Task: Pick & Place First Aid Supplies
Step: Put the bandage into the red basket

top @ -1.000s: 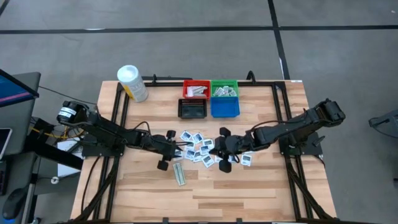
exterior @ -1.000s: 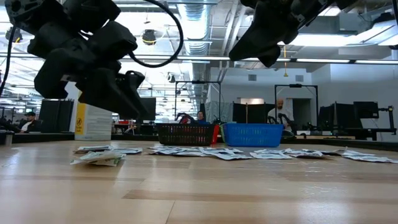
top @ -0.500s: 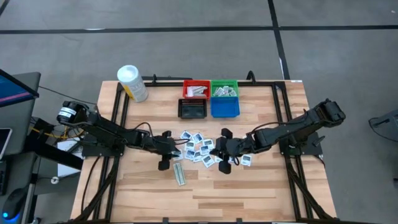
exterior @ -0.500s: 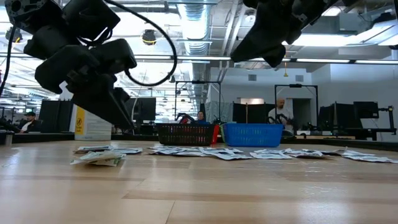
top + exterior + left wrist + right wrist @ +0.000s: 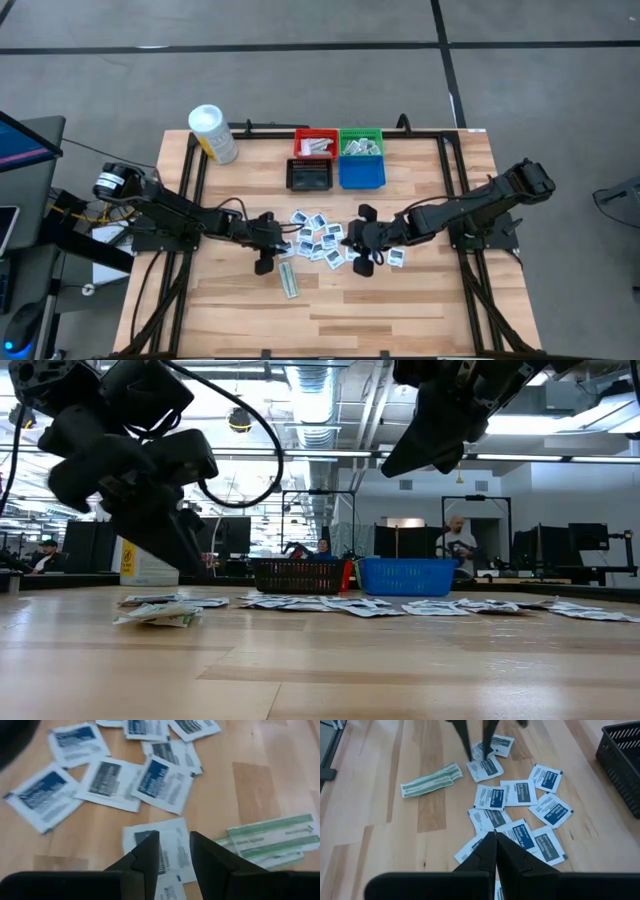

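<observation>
Mid-pick over square white blue-printed packets (image 5: 318, 240) strewn mid-table: left gripper (image 5: 172, 851) parted astride one, right gripper (image 5: 495, 851) seemingly clenched empty; next, lowering and nipping one flat edge.

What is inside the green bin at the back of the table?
The green bin holds a heap of pale packets, seen from above. The top layer covers whatever lies below, so their number cannot be told. The low view does not show this bin.
</observation>
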